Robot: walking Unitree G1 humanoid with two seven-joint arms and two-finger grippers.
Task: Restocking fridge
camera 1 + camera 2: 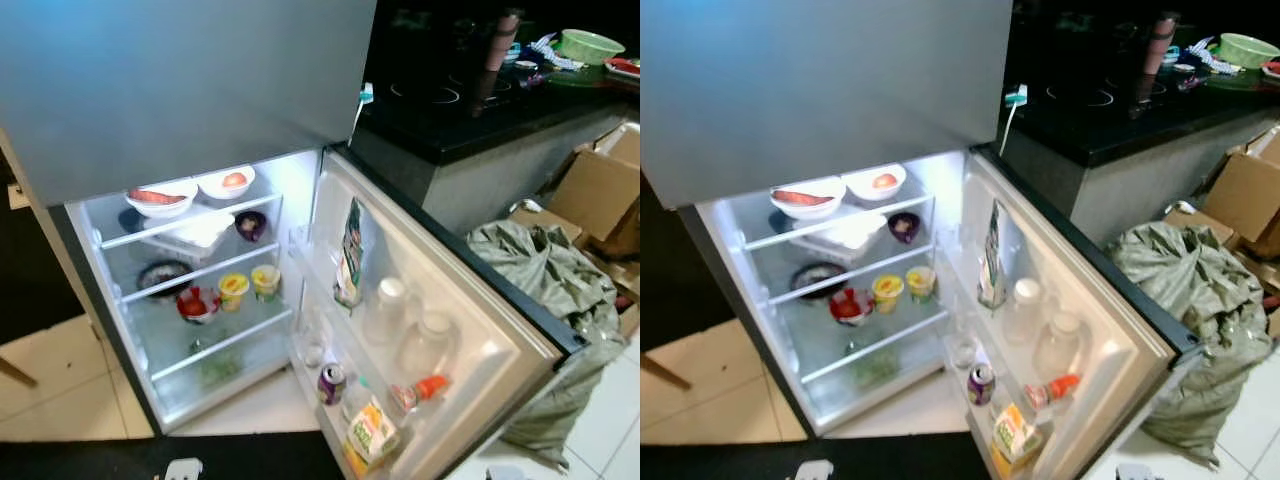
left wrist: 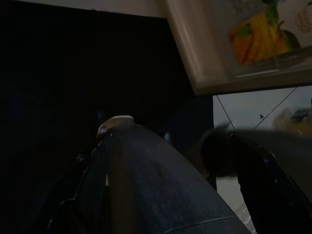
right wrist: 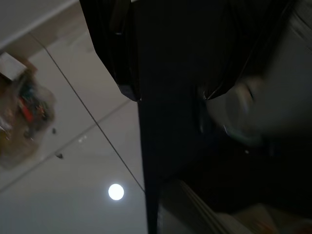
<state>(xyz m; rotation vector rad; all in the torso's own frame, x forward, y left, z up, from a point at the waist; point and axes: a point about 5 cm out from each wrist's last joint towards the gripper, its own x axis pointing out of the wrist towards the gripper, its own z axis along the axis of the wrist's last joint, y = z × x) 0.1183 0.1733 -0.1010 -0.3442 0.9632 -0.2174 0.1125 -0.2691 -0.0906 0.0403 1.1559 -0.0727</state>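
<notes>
- The fridge (image 1: 190, 110) stands open, its grey upper door shut above the lit lower compartment; both grippers hang low, below and in front of it.
- Top shelf, far left: a white bowl (image 1: 160, 198) holding something red, and beside it a second white bowl (image 1: 226, 182) with a round reddish fruit.
- Next shelf down: a white covered dish (image 1: 195, 232) and a small dark purple bowl (image 1: 250, 225).
- Below that: a dark plate (image 1: 162, 275), a red bowl (image 1: 197, 304), and two yellow-lidded cups (image 1: 233, 290) standing side by side.
- Bottom shelf: something green (image 1: 218, 368), too blurred to name.
- The fridge door (image 1: 480, 350) swings open to the right; its racks hold a tall green-and-white packet (image 1: 350, 255), two pale plastic bottles (image 1: 385, 305), a purple can (image 1: 331, 383), a bottle with an orange cap (image 1: 420, 390) lying tilted, and a yellow-green carton (image 1: 368, 435) at the lowest end.
- Left gripper (image 2: 165, 195): seen in the dim left wrist view, its black fingers (image 2: 146, 185) close to the lower edge of the door, with the carton's label just beyond; I cannot tell how far apart the fingers are or whether they hold anything.
- Right gripper (image 3: 165, 97): a dark shape over the pale tiled floor (image 3: 63, 161); its opening cannot be made out.
- Further right: a black tabletop (image 1: 470, 110) with a green bowl (image 1: 590, 45), a grey-green sack (image 1: 550, 290) on the floor and cardboard boxes (image 1: 600, 190).
</notes>
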